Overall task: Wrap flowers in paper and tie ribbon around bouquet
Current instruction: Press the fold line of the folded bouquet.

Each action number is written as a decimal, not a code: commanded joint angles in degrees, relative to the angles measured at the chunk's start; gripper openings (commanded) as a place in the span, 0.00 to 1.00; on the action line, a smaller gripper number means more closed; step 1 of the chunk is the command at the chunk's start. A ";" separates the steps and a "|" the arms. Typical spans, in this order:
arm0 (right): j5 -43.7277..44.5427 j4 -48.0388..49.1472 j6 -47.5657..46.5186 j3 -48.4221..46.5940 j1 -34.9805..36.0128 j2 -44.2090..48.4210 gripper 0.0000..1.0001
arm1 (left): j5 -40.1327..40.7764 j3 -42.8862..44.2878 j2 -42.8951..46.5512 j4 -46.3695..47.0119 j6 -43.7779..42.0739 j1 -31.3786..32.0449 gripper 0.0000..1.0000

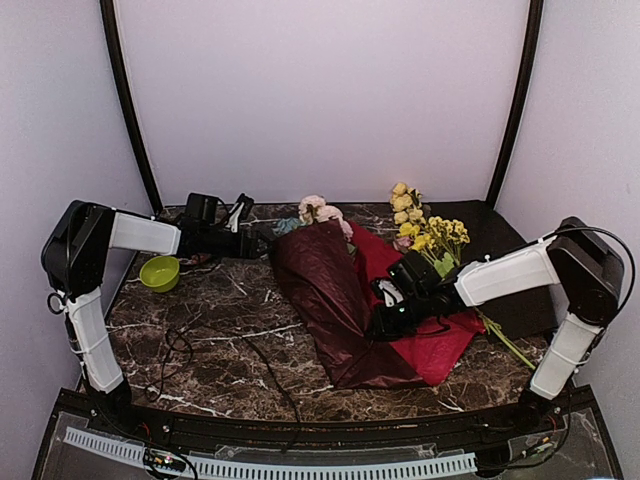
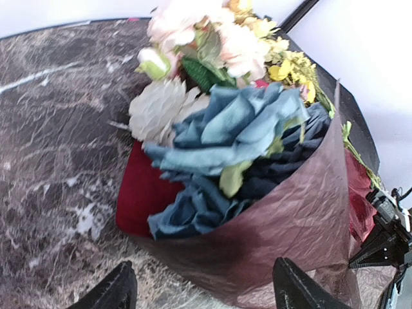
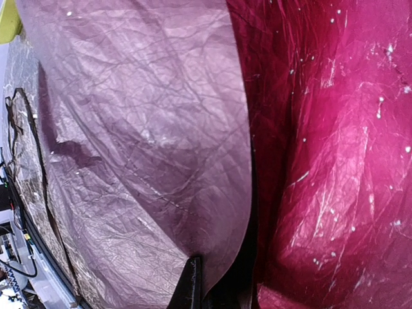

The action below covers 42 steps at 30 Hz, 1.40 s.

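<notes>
Paper (image 1: 325,300): light, crinkly, springy; take by free edge. R gripper (image 1: 384,321) pinches it at 4 o'clock; L gripper (image 2: 206,284) open, 10 o'clock.

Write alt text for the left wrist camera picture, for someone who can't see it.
Blue, white and pink flowers lie wrapped in crinkled burgundy paper on a dark marble table. The left gripper is open at the bottom edge, fingers wide apart, holding nothing.
</notes>
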State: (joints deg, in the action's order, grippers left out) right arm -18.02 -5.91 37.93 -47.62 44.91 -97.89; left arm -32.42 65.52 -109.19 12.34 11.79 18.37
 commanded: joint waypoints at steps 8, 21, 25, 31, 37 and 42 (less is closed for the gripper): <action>-0.52 -4.63 -2.09 0.54 0.43 2.98 0.00 | -4.66 2.04 -0.70 -1.26 -19.05 1.46 0.72; -0.35 -6.66 -3.13 1.33 0.45 3.88 0.00 | -3.83 7.20 -3.47 -4.71 -26.05 3.24 0.63; -0.14 -7.03 -3.47 1.38 0.43 3.93 0.00 | -5.07 9.31 -4.64 -6.19 -27.38 3.36 0.60; -0.12 -6.78 -3.30 1.47 0.38 4.07 0.00 | -5.51 11.44 -5.51 -10.13 -29.30 3.52 0.30; -0.42 -6.92 -3.39 1.37 0.43 4.20 0.00 | -9.58 12.04 -5.85 -12.29 -30.81 3.66 0.11; -0.61 -7.71 -3.48 0.78 0.37 5.06 0.00 | -9.10 12.53 -5.86 -12.51 -30.62 3.78 0.00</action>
State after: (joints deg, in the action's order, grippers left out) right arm -18.22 -12.38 34.94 -46.85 44.91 -94.89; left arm -39.90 76.12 -115.24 2.37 -17.89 21.71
